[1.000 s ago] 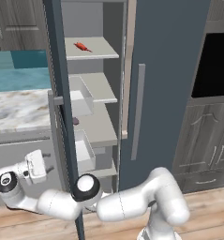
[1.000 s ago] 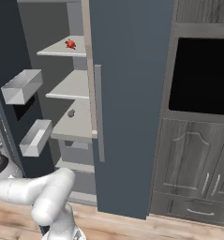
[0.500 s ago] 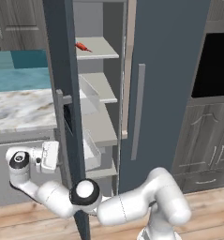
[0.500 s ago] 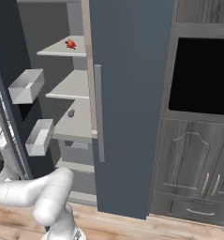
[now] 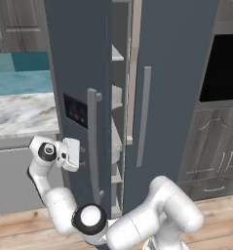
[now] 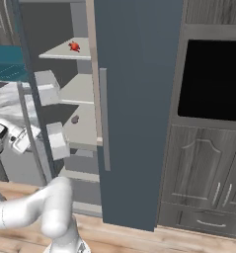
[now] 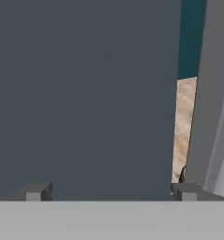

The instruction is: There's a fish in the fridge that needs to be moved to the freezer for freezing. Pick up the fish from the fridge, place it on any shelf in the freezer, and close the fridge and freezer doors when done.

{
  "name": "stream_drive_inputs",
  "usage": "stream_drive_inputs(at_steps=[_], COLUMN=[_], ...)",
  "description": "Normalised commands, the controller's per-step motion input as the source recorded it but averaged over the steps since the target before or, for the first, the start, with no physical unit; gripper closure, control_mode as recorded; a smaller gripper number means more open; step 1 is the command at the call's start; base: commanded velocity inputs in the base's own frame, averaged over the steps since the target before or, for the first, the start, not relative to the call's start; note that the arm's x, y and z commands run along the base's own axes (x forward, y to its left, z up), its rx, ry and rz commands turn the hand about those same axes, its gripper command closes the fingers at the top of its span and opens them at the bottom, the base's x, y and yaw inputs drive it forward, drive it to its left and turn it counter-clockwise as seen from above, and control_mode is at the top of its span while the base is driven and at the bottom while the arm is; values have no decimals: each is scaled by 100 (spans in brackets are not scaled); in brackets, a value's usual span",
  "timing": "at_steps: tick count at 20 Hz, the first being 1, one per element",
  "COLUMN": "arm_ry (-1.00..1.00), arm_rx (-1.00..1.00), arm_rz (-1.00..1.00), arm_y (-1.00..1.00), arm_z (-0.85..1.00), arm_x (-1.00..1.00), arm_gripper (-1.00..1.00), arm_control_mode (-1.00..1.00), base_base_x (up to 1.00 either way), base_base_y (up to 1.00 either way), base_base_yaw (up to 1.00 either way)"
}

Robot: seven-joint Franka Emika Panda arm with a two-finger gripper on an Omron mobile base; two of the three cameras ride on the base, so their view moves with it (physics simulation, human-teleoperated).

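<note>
From the left base view the freezer door point(image 5: 81, 97), the one with the black panel point(image 5: 75, 111), stands about half open, and the gripper point(image 5: 81, 152) sits just beside its long grey handle point(image 5: 92, 146), jaws spread wide with nothing between them. The right base view looks past the door's edge and catches the fish point(image 6: 74, 47), small and red, lying on the top shelf point(image 6: 65, 52) inside the freezer. The hand view shows flat slate-blue door face point(image 7: 85, 93) between the two fingertips point(image 7: 38, 191).
</note>
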Motion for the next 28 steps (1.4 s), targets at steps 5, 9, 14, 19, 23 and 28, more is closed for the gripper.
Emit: stream_drive_inputs(at_steps=[5,9,14,19,23,28], arm_ry=[-4,-2,0,0,2,14], arm_rx=[28,29,29,25,15,10], arm_rz=[12,12,16,15,10,8], arm_y=[-100,-100,-100,-83,-40,-25], arm_z=[0,0,0,6,15,26], arm_x=[17,40,63,90,100,100], arm_gripper=[-100,-100,-100,-100,-100,-100], arm_control_mode=[-100,-100,-100,-100,-100,-100], base_base_x=[0,0,0,0,0,0], base_base_y=[0,0,0,0,0,0], base_base_yaw=[0,0,0,0,0,0])
